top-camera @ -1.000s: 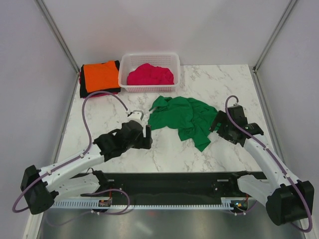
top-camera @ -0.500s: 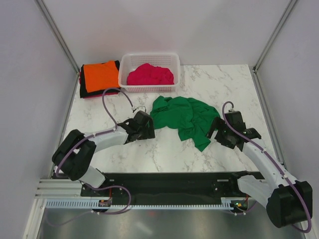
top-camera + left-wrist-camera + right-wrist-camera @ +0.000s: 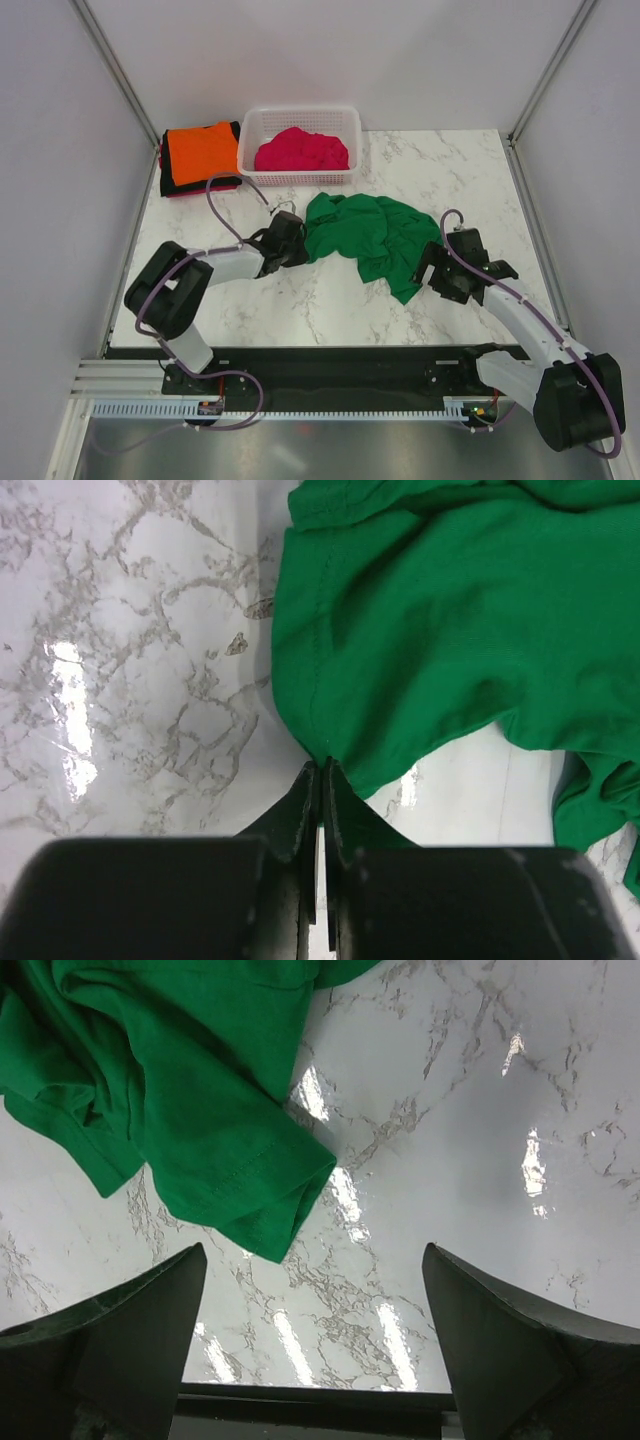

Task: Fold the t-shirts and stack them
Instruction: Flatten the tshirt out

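Left gripper (image 3: 320, 772) is stretching low across the counter (image 3: 440, 165), jaws pinching green t-shirt (image 3: 370, 235) hem; right gripper (image 3: 314, 1255) is hovering beside its sleeve, jaws wide open.

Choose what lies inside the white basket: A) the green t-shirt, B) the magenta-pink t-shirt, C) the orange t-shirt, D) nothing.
B: the magenta-pink t-shirt sits crumpled in the basket, while the green t-shirt lies on the table and the orange t-shirt is folded left of the basket.
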You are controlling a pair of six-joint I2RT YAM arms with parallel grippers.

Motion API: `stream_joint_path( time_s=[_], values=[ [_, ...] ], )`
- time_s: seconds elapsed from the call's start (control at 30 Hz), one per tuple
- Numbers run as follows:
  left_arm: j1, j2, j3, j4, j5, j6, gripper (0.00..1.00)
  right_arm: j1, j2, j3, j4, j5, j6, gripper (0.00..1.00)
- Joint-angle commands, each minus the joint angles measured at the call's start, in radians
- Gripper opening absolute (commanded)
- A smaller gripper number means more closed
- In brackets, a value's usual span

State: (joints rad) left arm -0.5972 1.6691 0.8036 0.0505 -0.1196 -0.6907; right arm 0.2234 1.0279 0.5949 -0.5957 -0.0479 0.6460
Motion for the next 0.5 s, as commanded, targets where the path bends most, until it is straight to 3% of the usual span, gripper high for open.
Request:
stream_joint_path(
  time_s=[0.0, 0.2, 0.47],
  values=[
    [-0.001, -0.011, -0.017, 0.003, 0.014, -0.02, 0.02, 0.004, -0.002, -0.017, 0.034, 0.006, -0.013, 0.96],
    [0.014, -0.193, -0.064, -0.044, -0.037, -0.015, 0.02, 0.043, 0.044, -0.063, 0.125, -0.044, 0.017, 0.8],
    [0.046, -0.385, -0.159, -0.098, -0.061, -0.043, 0.02, 0.106, 0.208, -0.083, 0.287, -0.032, 0.041, 0.68]
  ],
)
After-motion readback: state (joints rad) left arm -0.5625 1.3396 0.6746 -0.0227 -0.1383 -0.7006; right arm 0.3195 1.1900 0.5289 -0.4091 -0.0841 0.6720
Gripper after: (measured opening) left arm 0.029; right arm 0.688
